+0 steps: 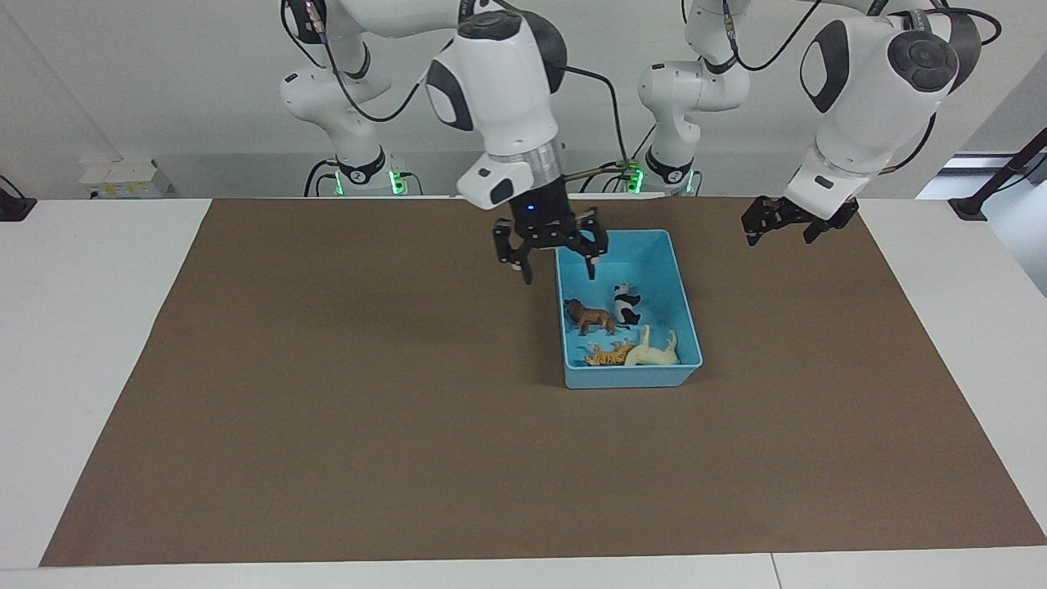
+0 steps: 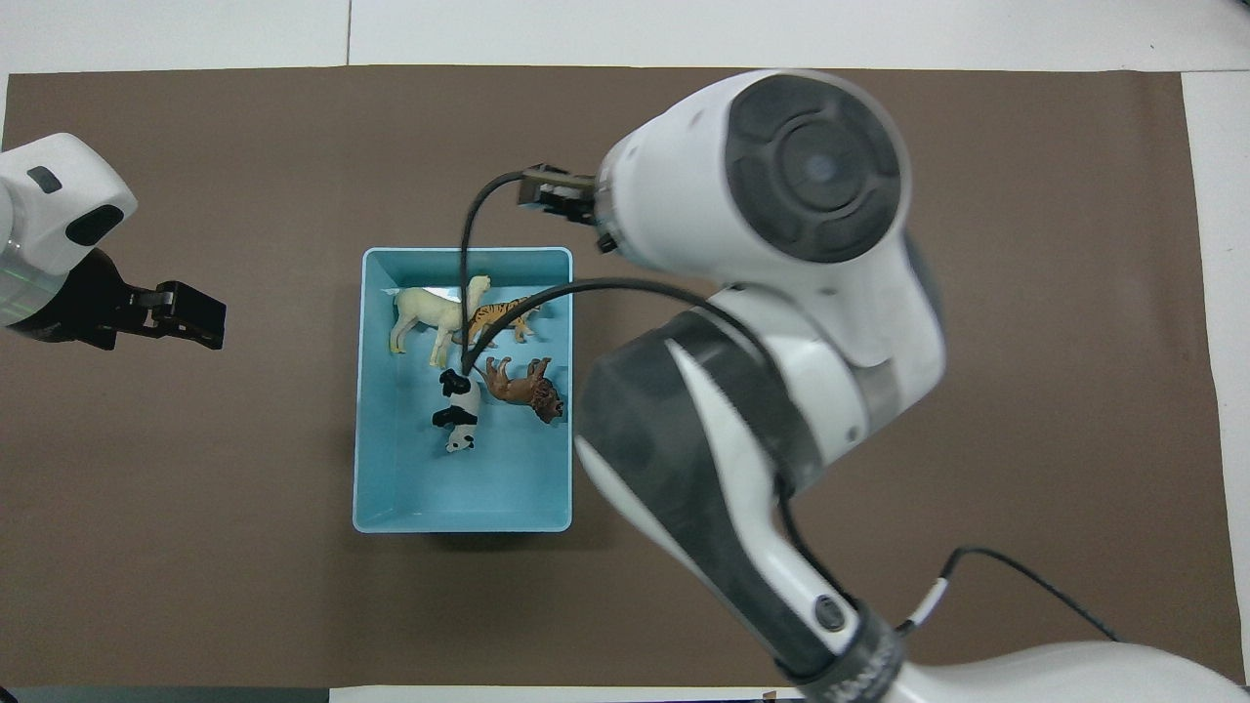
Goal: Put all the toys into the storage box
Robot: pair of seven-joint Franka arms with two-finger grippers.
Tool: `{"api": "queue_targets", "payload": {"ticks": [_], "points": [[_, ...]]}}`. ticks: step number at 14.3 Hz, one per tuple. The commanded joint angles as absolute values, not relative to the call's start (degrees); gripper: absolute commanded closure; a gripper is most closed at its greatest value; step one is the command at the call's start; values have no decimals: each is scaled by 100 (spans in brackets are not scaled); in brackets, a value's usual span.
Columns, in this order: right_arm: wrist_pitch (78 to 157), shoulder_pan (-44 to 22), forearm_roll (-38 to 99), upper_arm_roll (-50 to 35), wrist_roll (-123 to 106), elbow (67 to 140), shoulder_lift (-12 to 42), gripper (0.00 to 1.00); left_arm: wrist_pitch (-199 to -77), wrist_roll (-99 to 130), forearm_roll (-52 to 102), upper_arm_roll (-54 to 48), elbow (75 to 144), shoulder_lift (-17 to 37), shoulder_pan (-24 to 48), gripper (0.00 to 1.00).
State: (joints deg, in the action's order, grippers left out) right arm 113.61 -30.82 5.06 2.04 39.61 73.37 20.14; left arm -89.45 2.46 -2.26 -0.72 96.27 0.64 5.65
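Note:
The light blue storage box sits on the brown mat and holds all the toys. The cream-white alpaca lies on its side beside the orange tiger at the box's end farthest from the robots. The brown lion and the panda are near the middle. My right gripper is open and empty, up by the box's corner farthest from the robots at the right arm's end. My left gripper is open and empty, waiting over the mat.
The brown mat covers most of the white table. In the overhead view my right arm hides part of its own gripper and part of the mat beside the box.

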Motion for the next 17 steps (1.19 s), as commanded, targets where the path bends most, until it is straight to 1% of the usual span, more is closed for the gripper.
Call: {"api": "queue_targets", "payload": {"ticks": [1, 4, 7, 8, 10, 12, 17], "points": [[10944, -2253, 466, 114, 2565, 7514, 1767, 0, -8982, 149, -246, -53, 9475, 132, 563, 0], [10522, -1356, 466, 114, 796, 7550, 1679, 0, -9009, 149, -36, -35, 9396, 114, 545, 0], [9943, -801, 413, 132, 257, 7559, 1635, 0, -9035, 141, -44, -53, 9439, 88, 554, 0], [9766, -669, 317, 132, 63, 7550, 1617, 0, -9061, 141, -44, -53, 9422, 88, 545, 0], [9660, -406, 229, 132, -53, 7559, 1539, 0, -9088, 141, -44, -53, 9422, 88, 554, 0], [9388, -186, 63, 132, -123, 7559, 1381, 0, -9105, 141, -44, -53, 9422, 88, 554, 0], [7965, -97, 26, 132, -193, 7585, 897, 0, -9105, 141, -53, -53, 9422, 88, 545, 0]]}}
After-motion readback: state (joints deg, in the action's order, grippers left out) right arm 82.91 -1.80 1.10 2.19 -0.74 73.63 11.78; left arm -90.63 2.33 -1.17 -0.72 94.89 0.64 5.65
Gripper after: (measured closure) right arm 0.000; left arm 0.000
